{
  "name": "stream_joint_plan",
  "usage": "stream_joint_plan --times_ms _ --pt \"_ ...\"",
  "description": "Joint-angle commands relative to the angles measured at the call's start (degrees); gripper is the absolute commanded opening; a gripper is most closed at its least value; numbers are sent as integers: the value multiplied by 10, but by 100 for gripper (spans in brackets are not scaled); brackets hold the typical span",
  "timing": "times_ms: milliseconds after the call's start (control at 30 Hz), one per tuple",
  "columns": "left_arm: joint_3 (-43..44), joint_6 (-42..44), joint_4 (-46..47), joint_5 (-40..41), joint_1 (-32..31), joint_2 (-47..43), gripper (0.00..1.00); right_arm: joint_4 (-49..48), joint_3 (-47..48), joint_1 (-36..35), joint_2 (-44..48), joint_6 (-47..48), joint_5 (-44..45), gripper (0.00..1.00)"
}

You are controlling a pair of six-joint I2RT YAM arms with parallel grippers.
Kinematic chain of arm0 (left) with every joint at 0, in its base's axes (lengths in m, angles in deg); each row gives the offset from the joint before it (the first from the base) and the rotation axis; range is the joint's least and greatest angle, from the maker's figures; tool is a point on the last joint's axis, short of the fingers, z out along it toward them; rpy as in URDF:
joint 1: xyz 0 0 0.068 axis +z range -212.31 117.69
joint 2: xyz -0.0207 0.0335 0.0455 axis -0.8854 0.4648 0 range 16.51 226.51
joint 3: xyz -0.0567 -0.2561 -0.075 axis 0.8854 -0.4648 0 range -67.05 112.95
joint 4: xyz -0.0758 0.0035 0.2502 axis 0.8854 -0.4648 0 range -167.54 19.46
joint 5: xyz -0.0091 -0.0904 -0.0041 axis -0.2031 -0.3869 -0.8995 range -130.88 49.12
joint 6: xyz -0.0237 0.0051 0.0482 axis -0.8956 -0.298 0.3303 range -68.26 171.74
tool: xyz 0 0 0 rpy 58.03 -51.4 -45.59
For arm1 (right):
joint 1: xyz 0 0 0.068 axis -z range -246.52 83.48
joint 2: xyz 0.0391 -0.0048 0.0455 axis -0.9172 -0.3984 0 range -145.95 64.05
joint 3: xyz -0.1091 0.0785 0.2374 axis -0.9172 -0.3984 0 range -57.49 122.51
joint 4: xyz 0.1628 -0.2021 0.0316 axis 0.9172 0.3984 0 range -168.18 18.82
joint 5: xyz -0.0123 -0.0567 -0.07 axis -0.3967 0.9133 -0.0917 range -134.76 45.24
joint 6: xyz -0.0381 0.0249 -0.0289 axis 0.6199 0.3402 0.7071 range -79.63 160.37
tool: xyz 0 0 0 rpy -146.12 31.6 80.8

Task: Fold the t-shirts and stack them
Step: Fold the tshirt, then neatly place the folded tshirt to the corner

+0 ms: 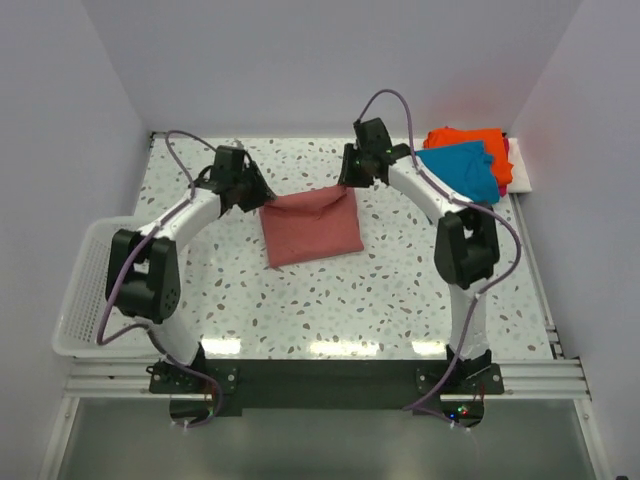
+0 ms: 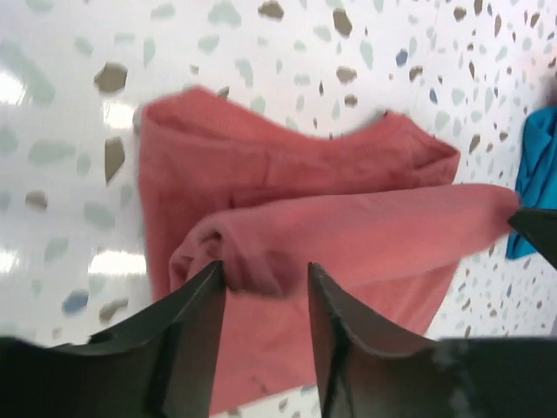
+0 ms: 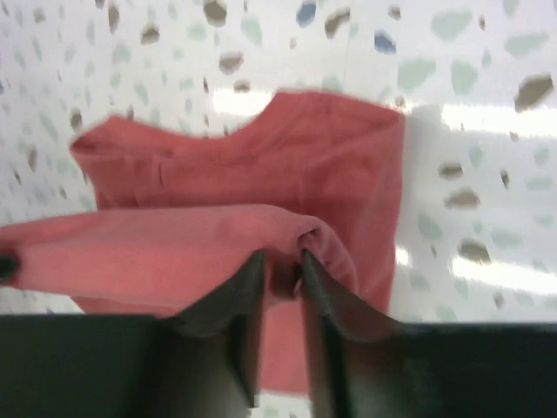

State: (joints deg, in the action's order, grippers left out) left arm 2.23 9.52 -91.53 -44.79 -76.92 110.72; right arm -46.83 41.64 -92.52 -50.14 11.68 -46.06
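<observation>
The dusty-red t-shirt (image 1: pixel 312 230) lies folded into a rough square mid-table. Its far edge is lifted into a fold stretched between both grippers. My left gripper (image 1: pixel 262 196) is at the fold's left end. In the left wrist view its jaws (image 2: pixel 265 268) stand partly open, and the rolled cloth (image 2: pixel 348 226) sits between the fingers. My right gripper (image 1: pixel 350 182) holds the right end, its jaws (image 3: pixel 281 255) pinched on a bunch of red cloth (image 3: pixel 261 165). The teal-blue shirt (image 1: pixel 462 168), the orange shirt (image 1: pixel 465 137) and a magenta edge (image 1: pixel 506 160) are stacked at the back right.
A white mesh basket (image 1: pixel 80 300) hangs off the table's left edge beside the left arm. The stack sits on the table top near the right wall. A corner of the teal-blue shirt (image 2: pixel 538 165) shows in the left wrist view.
</observation>
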Motion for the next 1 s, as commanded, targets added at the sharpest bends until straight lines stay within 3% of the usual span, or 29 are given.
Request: stream_joint_plan --times_ms 0,33,67,133,233,333,433,500,667,767,967 --pt "53 17 119 -68 29 88 51 22 128 43 -107 20 -43 36" --pt "66 8 126 -85 46 127 57 32 147 50 -124 18 -48 58" --pt "92 7 139 -121 53 142 67 35 177 59 -152 17 -61 65" --pt "118 10 127 -124 68 161 71 55 200 81 -161 21 -57 76" --pt "140 28 97 -94 72 136 76 55 181 105 -125 33 -30 77" --pt "132 32 76 -49 64 104 75 20 100 112 -58 39 -6 76" --pt "131 41 56 2 32 92 69 16 46 113 -15 49 30 74" --pt "131 47 55 19 -7 88 60 15 18 118 9 60 52 71" --pt "113 43 56 34 -74 90 52 -8 -45 120 50 80 15 69" --pt "86 30 75 37 -110 93 47 -42 -101 120 67 87 -53 70" --pt "61 10 81 50 -156 136 40 -110 -139 109 34 110 -134 75"
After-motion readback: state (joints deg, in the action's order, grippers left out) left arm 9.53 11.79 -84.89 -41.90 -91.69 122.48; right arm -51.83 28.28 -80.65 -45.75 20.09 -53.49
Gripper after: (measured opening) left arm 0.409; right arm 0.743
